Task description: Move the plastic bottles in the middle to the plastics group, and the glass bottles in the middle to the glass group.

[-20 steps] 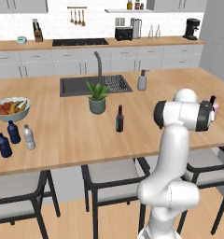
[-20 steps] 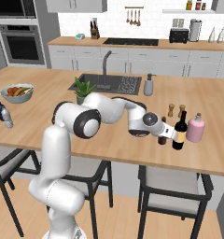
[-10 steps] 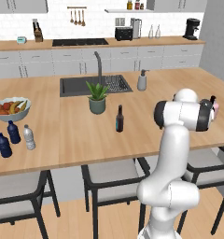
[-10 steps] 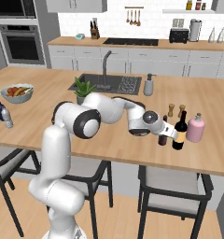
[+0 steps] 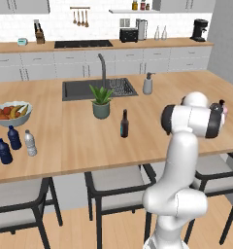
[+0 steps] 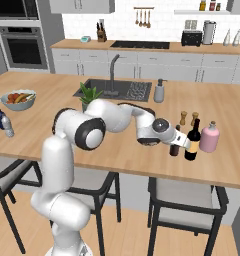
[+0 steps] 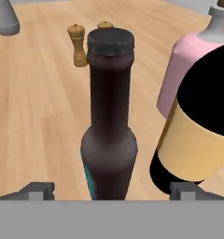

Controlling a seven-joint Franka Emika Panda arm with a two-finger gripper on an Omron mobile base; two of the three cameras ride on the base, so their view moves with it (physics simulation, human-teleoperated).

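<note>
My hand (image 6: 178, 148) sits at a slim dark brown long-necked glass bottle (image 7: 109, 121), its fingertips (image 7: 37, 191) spread wide to either side of the body, not touching. The bottle stands upright on the wooden worktop (image 7: 34, 116), cap up, just beside the dark yellow-labelled wine bottle (image 7: 198, 135) and the pale pink bottle (image 7: 188, 70). A second slim dark bottle (image 5: 124, 123) stands upright mid-worktop.

My arm (image 6: 67, 165) is glossy white, built of rounded segments with dark bands at the joints; my pincer (image 7: 111, 190) ends in two small dark grey fingertips (image 7: 37, 190).
</note>
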